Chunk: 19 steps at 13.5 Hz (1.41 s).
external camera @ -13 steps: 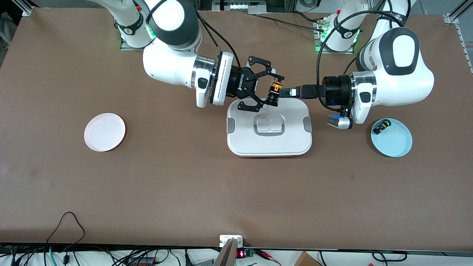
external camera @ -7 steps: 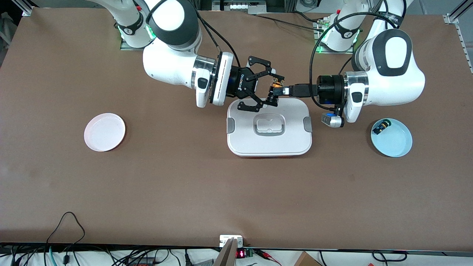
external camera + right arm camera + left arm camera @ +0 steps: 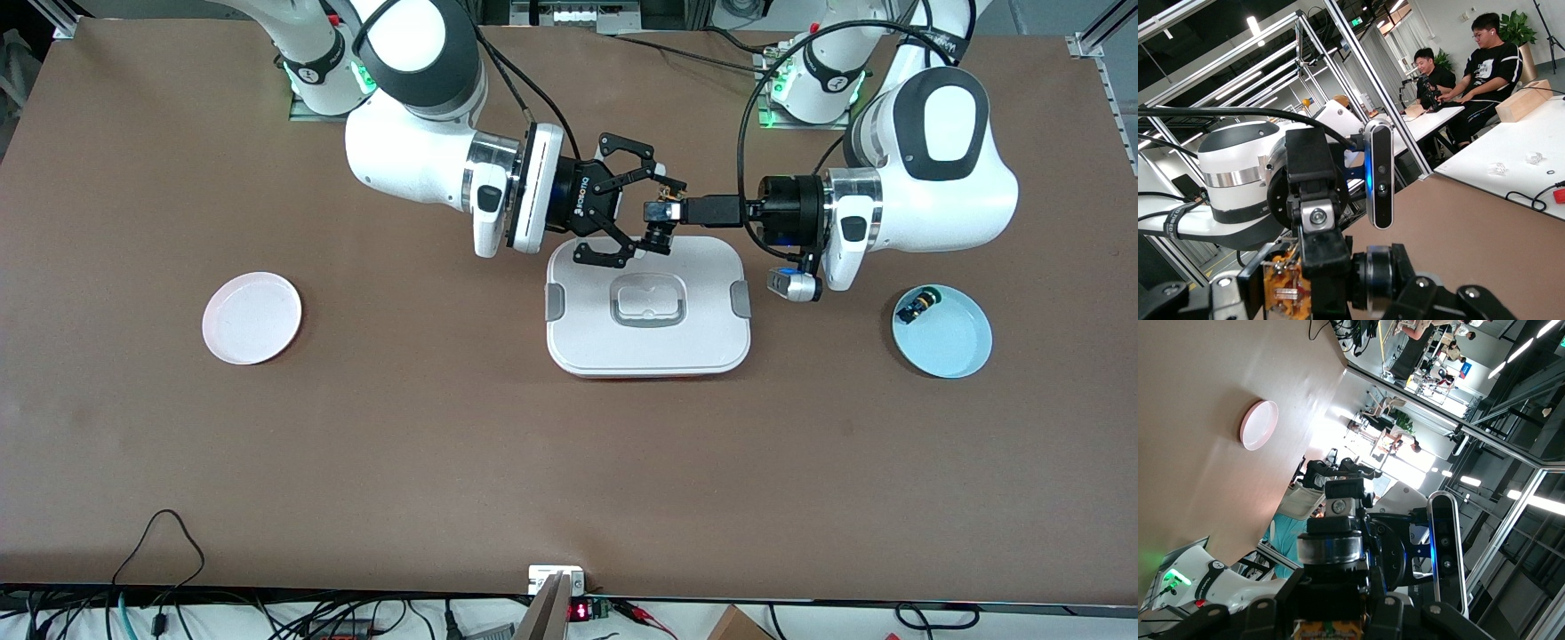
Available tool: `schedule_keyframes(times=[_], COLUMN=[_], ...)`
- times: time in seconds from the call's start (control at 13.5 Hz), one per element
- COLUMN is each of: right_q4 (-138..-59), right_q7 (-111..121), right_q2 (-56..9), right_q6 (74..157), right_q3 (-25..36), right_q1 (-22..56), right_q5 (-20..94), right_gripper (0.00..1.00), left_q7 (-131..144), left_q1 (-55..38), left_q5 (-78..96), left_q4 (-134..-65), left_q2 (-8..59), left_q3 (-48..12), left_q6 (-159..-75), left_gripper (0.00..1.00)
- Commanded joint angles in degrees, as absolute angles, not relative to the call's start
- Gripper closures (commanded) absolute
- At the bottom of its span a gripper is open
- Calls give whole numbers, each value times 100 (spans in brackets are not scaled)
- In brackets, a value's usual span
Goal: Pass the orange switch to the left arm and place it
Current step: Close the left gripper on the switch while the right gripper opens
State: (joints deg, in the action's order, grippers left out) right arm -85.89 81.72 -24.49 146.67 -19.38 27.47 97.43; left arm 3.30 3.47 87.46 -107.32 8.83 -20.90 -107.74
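Both arms [image 3: 409, 151] are showing glossy white shells with dark grey-black joint caps and polished silver wrist rings. Black cables are looping off each wrist. Green lights are glowing at both bases. The right gripper [image 3: 642, 206] is wearing black linkage fingers and white lettering; the left gripper [image 3: 660, 212] is showing slim black fingers.
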Motion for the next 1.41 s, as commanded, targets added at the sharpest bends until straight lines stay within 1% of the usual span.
schedule_keyframes(times=[0.0, 0.07, 0.15, 0.45, 0.82, 0.96, 1.04, 1.19, 1.34], right_q4=[-8464, -8464, -8464, -8464, -8517, -8508, -8508, -8560, -8648], right_q7=[8314, 8323, 8280, 8200, 8306, 8271, 8253, 8174, 8174], right_q2=[-2514, -2514, -2514, -2505, -2312, -2312, -2312, -2233, -2224], right_q6=[14845, 14853, 14854, 14818, 14600, 14109, 13750, 12924, 11880], right_q3=[-1907, -1907, -1907, -1899, -1890, -1881, -1881, -1881, -1872], right_q1=[2804, 2804, 2786, 2716, 2163, 1848, 1637, 1154, 574], right_q5=[9791, 9800, 9809, 9791, 9747, 9695, 9477, 9089, 8616], right_gripper=[89, 18, 0, 0, 0, 0, 0, 0, 0], left_q7=[395, 396, 396, 395, 334, 325, 334, 325, 316], left_q1=[615, 624, 633, 633, 633, 633, 650, 747, 782], left_q5=[8903, 8903, 8903, 8895, 8728, 8116, 7843, 7272, 6456], left_q4=[-10846, -10846, -10846, -10828, -10784, -10732, -10671, -10617, -10477], left_q2=[765, 756, 756, 765, 800, 826, 826, 835, 844], left_q3=[-2136, -2136, -2127, -2127, -2083, -2074, -2057, -2057, -2057], left_q6=[-10477, -10468, -10459, -10468, -10476, -10494, -10494, -10485, -10477], left_gripper=[70, 70, 70, 70, 70, 70, 70, 70, 70])
